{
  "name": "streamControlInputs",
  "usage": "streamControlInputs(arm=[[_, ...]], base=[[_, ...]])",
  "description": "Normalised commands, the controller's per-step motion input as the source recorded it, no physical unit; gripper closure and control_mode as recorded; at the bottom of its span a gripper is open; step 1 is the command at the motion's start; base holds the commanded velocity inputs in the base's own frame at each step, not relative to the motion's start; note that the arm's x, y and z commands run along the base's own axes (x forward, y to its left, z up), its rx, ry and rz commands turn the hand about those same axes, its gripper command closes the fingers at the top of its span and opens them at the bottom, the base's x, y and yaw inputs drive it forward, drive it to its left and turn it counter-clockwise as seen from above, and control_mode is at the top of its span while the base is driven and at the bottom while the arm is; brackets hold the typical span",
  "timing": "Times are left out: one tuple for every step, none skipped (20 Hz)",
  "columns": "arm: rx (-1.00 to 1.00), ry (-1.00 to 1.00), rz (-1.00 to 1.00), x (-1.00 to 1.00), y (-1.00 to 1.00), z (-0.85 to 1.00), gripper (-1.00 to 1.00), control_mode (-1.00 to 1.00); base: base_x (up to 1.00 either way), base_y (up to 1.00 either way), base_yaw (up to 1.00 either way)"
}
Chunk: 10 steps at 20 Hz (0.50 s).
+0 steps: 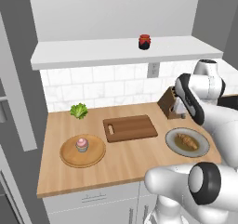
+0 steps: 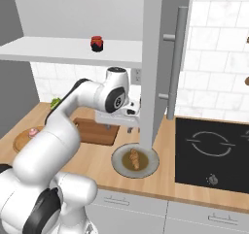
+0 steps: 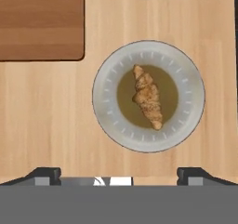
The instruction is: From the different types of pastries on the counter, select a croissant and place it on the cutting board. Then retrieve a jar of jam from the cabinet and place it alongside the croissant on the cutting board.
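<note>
1. The croissant lies in the middle of a round grey plate near the bench's front edge, not yet picked
2. The gripper hangs above the plate, fingers spread wide and empty, apparently lining up a top-down grasp
3. The cutting board sits bare just beside the plate
4. The jar of jam waits on the cabinet
</note>
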Motion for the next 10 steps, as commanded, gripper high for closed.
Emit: streamControlInputs(arm=[[0.0, 0.13, -0.02, 0.0, -0.04, -0.29, -1.0, -1.0], [0.0, 0.12, -0.03, 0.0, -0.05, -0.32, -1.0, -1.0], [0.0, 0.1, -0.03, 0.0, -0.06, -0.34, -1.0, -1.0], [0.01, 0.11, -0.04, 0.0, -0.1, -0.36, -1.0, -1.0], [0.02, 0.12, -0.05, 0.0, -0.12, -0.34, -1.0, -1.0], [0.03, 0.07, -0.06, 0.0, -0.14, -0.33, -1.0, -1.0], [0.03, 0.04, -0.06, -0.06, -0.17, -0.33, -1.0, -1.0], [0.03, 0.03, -0.06, -0.07, -0.17, -0.34, -1.0, -1.0], [0.03, 0.01, -0.07, -0.12, -0.18, -0.32, -1.0, -1.0], [0.02, 0.0, -0.05, -0.12, -0.09, -0.28, -1.0, -1.0]], base=[[0.0, 0.0, 0.0], [0.0, 0.0, 0.0], [0.0, 0.0, 0.0], [0.0, 0.0, 0.0], [0.0, 0.0, 0.0], [0.0, 0.0, 0.0], [0.0, 0.0, 0.0], [0.0, 0.0, 0.0], [0.0, 0.0, 0.0], [0.0, 0.0, 0.0]])
